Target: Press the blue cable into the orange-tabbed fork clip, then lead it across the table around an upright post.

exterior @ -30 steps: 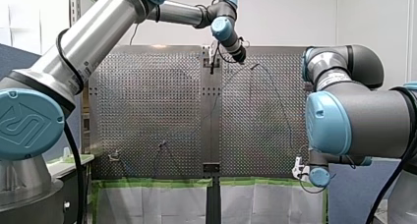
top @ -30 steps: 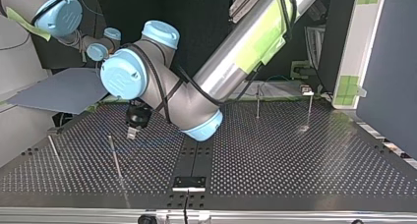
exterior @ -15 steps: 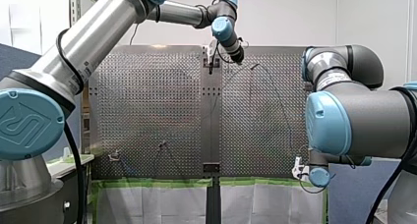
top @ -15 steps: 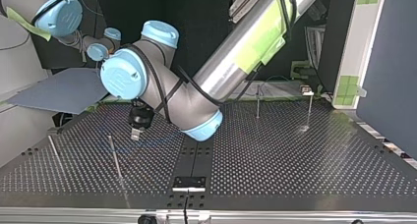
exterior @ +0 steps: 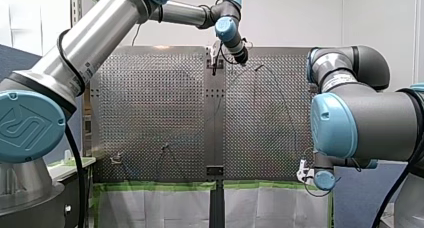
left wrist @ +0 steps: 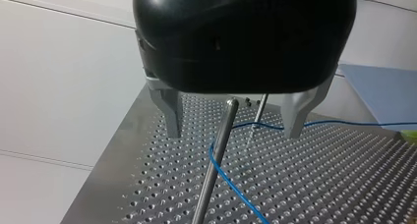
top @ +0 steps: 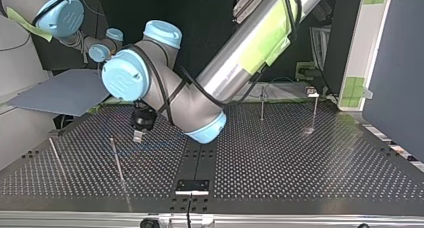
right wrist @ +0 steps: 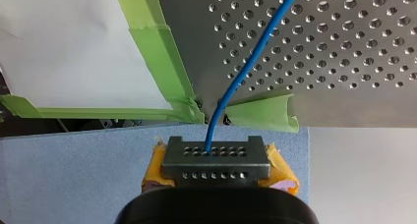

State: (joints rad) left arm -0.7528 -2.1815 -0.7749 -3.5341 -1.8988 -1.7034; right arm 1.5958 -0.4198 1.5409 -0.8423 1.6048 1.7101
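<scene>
The blue cable [left wrist: 231,182] bends round a thin upright post [left wrist: 214,160] that stands between my left gripper's [left wrist: 231,135] metal fingers [left wrist: 169,113]. That gripper is open and holds nothing. In the top view it hangs [top: 137,134] just over the plate, near a faint stretch of blue cable [top: 150,147] and a leaning post [top: 117,160]. My right gripper [right wrist: 216,159], with yellow pads [right wrist: 155,171], is shut on a grey perforated block [right wrist: 216,166], out of which the blue cable [right wrist: 246,71] runs onto the plate. I cannot make out the orange-tabbed clip.
More posts stand on the perforated table [top: 300,163]: one at the top view's far left [top: 55,155], two right of its middle. Green tape [right wrist: 162,62] lines the plate's edge beside a blue sheet [right wrist: 74,175]. My right arm's elbow [exterior: 360,118] fills the front view's right.
My left gripper has shifted a little toward the top view's right, then stopped. The right arm has not moved.
</scene>
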